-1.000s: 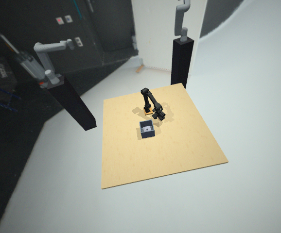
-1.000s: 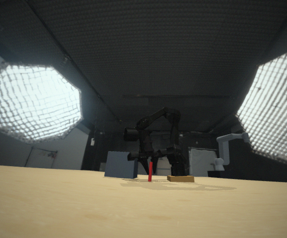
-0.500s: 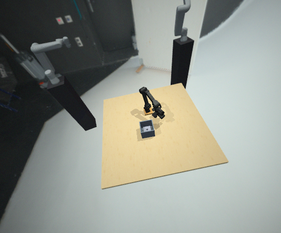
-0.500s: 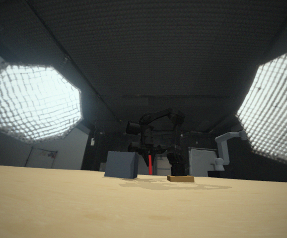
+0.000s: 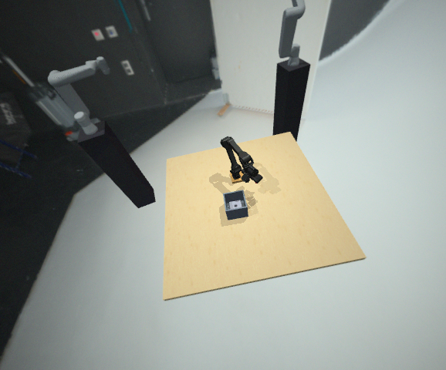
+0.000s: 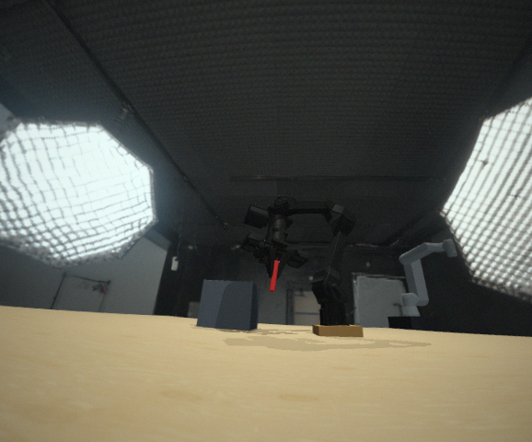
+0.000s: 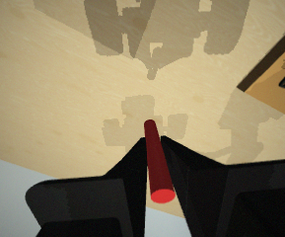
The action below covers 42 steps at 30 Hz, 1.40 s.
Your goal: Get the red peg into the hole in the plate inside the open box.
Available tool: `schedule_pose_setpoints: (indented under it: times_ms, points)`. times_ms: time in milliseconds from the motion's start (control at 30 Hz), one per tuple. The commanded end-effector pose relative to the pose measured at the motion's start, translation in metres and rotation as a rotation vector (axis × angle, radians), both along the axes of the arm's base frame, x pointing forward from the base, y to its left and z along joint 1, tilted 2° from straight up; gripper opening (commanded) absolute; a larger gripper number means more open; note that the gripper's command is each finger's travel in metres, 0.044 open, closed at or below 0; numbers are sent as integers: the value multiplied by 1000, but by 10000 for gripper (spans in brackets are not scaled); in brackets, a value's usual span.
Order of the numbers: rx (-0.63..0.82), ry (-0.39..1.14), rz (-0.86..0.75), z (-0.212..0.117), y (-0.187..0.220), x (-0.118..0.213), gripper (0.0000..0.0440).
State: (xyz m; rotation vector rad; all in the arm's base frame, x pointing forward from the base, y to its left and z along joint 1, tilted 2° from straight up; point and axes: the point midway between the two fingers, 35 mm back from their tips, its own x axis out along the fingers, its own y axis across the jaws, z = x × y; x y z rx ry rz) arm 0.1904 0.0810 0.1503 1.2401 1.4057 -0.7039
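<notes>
The red peg (image 6: 273, 275) (image 7: 157, 160) is held near its upper part between the fingertips, raised well above the table, close to upright with a slight tilt. My gripper (image 6: 274, 272) (image 7: 153, 140) is shut on the peg. In the top view the arm's hand hides the peg. The open box (image 5: 237, 213) (image 6: 227, 304) is dark blue-grey and stands on the table; in the exterior view the peg's lower end is to the right of the box, near the height of its top. The pale plate (image 5: 231, 206) with its dark central hole (image 5: 235, 206) lies at the bottom of the box, with no peg in it.
The wooden table top (image 5: 263, 247) (image 6: 257, 389) carries the box and the arm's base block (image 5: 237, 180) (image 6: 338, 331) (image 7: 275, 94). The base is behind the box in the top view. Two grey arms on black pedestals (image 5: 117, 167) (image 5: 289, 97) stand beyond the table edges.
</notes>
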Motion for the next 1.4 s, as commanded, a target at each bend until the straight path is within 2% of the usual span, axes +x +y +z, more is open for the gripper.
schedule_pose_setpoints:
  times_ms: [0,267,500,1367]
  points:
    - [0,-49,0,16,-6,2,0]
    - [-43,-145,-21,48,-27,8,0]
    - [-102,-187,-54,63,-50,13,0]
    - [-236,-160,-171,70,-129,40,0]
